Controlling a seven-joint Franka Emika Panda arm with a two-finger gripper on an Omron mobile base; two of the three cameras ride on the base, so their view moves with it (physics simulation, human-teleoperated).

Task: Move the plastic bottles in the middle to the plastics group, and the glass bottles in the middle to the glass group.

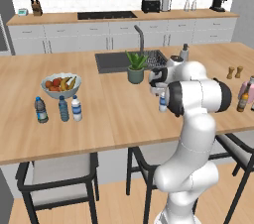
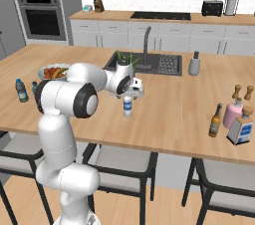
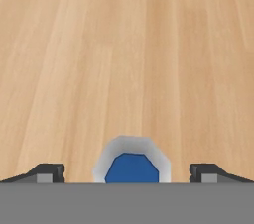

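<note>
Fingers [image 3: 127, 173] spread wide, empty, above a small clear plastic water bottle [image 2: 128, 105] mid-counter [image 2: 179, 104]; three bottles [image 1: 62, 108] grouped left, brown glass bottle [image 2: 215, 120] right.

Wooden kitchen island surface [image 1: 119, 119] carrying bottles, a fruit bowl and a plant.
At its left stand a fruit bowl [image 1: 60, 84] and three water bottles [image 1: 63, 108]; a potted plant [image 1: 135, 67] sits beside the sink [image 1: 111, 61]; one water bottle [image 2: 128, 105] stands mid-surface; a brown bottle [image 2: 215, 120], pink vessel [image 2: 232, 113] and two shakers [image 2: 242, 92] stand right.
</note>
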